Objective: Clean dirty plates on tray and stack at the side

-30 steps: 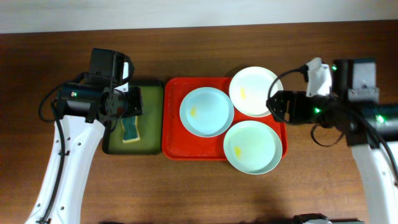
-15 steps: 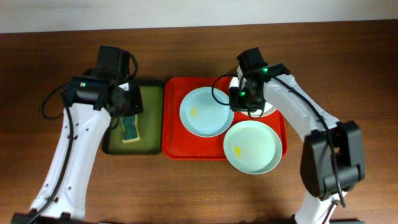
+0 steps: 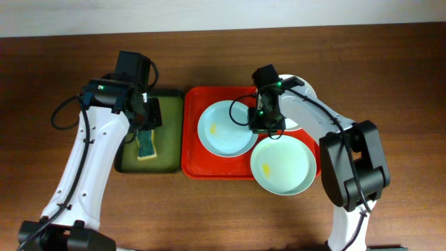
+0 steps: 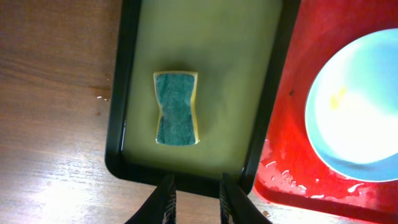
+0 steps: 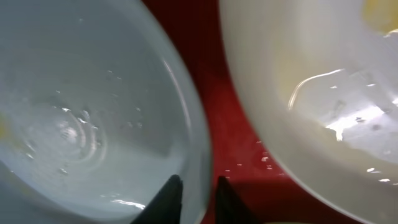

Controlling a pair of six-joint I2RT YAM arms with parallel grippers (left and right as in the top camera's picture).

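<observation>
The red tray (image 3: 209,166) holds three dirty plates. A pale blue plate (image 3: 224,129) with a small yellow smear lies on its left side. My right gripper (image 3: 266,125) is narrowly open around that plate's right rim. In the right wrist view one finger sits inside the plate (image 5: 81,112), the other over the tray (image 5: 230,124), the rim between them, not yet pinched. The white plate (image 3: 298,84) lies at the back right, mostly under my right arm, and shows with a yellow smear (image 5: 323,93). A blue-green plate (image 3: 282,166) overhangs the tray's front right. My left gripper (image 3: 145,124) hovers narrowly open and empty (image 4: 196,199).
A dark green tray (image 3: 167,139) with a black rim (image 4: 217,62) sits left of the red tray (image 4: 292,155). A yellow sponge with a green top (image 3: 145,145) lies in it (image 4: 177,109). Water droplets speckle the red tray. Bare wooden table surrounds both trays.
My right arm swung in from the right and narrowed its jaws around the pale blue plate's rim; the plate shifted slightly left. My left gripper opened a little above the green tray.
</observation>
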